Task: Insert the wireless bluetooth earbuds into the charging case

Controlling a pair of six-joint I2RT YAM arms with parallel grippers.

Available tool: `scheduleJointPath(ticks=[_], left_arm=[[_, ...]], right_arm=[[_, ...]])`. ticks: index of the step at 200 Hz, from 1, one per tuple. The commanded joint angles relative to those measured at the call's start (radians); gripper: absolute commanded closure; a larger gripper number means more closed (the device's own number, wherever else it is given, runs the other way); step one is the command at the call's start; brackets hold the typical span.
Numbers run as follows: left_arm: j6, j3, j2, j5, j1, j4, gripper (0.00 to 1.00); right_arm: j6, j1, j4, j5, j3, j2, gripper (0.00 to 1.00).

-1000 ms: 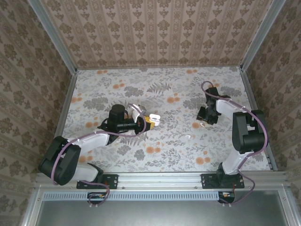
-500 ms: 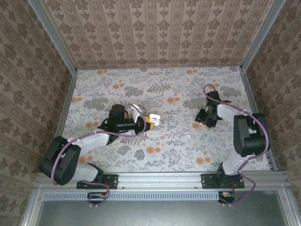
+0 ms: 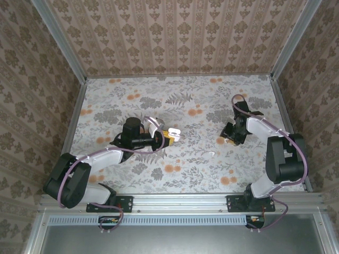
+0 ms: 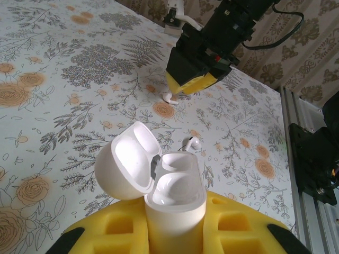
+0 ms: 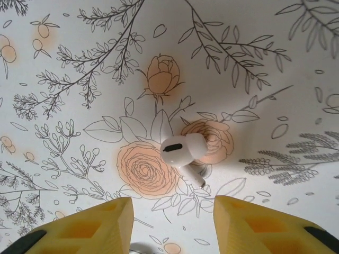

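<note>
1. Bench [image 3: 185, 164]: floral-patterned work surface.
2. Right claw [image 5: 172, 219]: jaws apart, poised over first earbud [image 5: 183, 151] lying on the bench. Pick-up step in hand; next move calls for a straight descent and a gentle close.
3. Left claw [image 3: 167, 136]: clamped on charging case [image 4: 175, 185], held upright.
4. Case: lid open, wells look empty.
5. Second earbud [image 4: 189, 143]: loose on the bench between the arms.

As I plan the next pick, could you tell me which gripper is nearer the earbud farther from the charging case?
Right. The right gripper hangs open over that earbud; the left gripper, holding the charging case, sits far to its left.
</note>
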Motion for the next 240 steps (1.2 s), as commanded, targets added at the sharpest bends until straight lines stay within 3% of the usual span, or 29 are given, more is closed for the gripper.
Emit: scheduleJointPath(ticks=[1, 76, 240], left_arm=[[0.013, 0.016, -0.019, 0.016, -0.005, 0.01, 1.0], [0.013, 0.013, -0.021, 0.009, -0.005, 0.005, 1.0], [0.017, 0.025, -0.012, 0.011, -0.005, -0.004, 1.0]], right_arm=[[-0.065, 0.005, -0.056, 0.054, 0.063, 0.011, 0.55], [-0.237, 0.034, -0.126, 0.119, 0.191, 0.188, 0.56], [-0.253, 0.087, -0.171, 0.19, 0.239, 0.285, 0.61]])
